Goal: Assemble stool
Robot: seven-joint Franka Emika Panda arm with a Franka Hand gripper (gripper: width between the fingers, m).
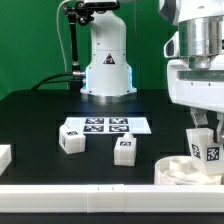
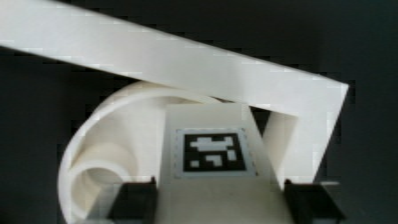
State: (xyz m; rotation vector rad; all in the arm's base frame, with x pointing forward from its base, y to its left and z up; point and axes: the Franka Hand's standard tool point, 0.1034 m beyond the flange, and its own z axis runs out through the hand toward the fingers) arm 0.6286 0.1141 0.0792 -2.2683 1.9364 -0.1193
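My gripper (image 1: 204,133) is shut on a white stool leg (image 1: 209,151) with a square tag on its side and holds it upright over the round white seat disc (image 1: 180,171) at the exterior view's right. I cannot tell whether the leg touches the seat. In the wrist view the tagged leg (image 2: 214,150) sits between my two dark fingers (image 2: 128,200), with my gripper (image 2: 217,196) closed on it and the seat disc (image 2: 103,135) just beside it. Two more tagged legs lie loose on the black table, one (image 1: 72,137) left of centre and one (image 1: 124,150) at centre.
The marker board (image 1: 106,125) lies flat behind the loose legs. A white bar (image 1: 80,196) runs along the table's front edge and shows as an angled white wall (image 2: 214,65) in the wrist view. A plain white block (image 1: 4,157) sits at the left edge.
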